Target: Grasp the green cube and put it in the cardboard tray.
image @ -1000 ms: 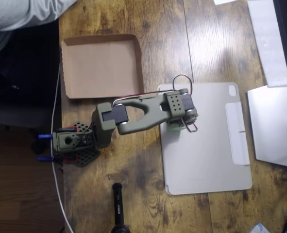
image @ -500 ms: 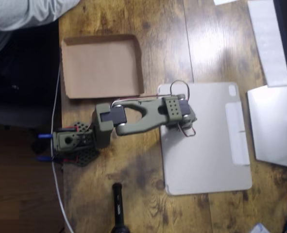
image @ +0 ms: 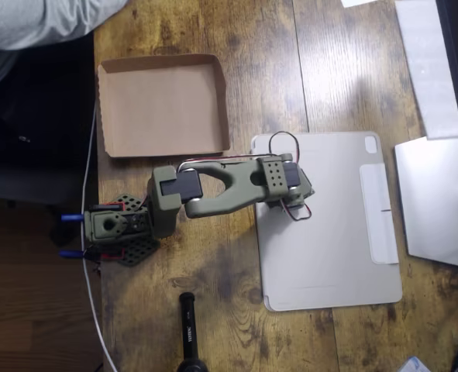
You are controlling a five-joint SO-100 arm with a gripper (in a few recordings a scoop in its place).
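In the overhead view the brown cardboard tray (image: 160, 107) lies at the upper left of the wooden table, with nothing in it. My olive-green arm reaches right from its base (image: 114, 226), and the gripper (image: 285, 194) hangs over the left edge of a grey tablet cover (image: 333, 232). The wrist block hides the fingers from above, so I cannot tell whether they are open or shut. The green cube is hidden, and nothing green shows below the wrist.
A black cylindrical object (image: 188, 335) lies at the table's front edge. White papers and a pale flat device (image: 438, 198) sit at the right. A person's grey sleeve (image: 39, 19) is at the top left corner. A white cable (image: 91, 194) runs along the table's left edge.
The wrist has shifted slightly left and down. A sliver of green seen under the wrist a second ago is now covered.
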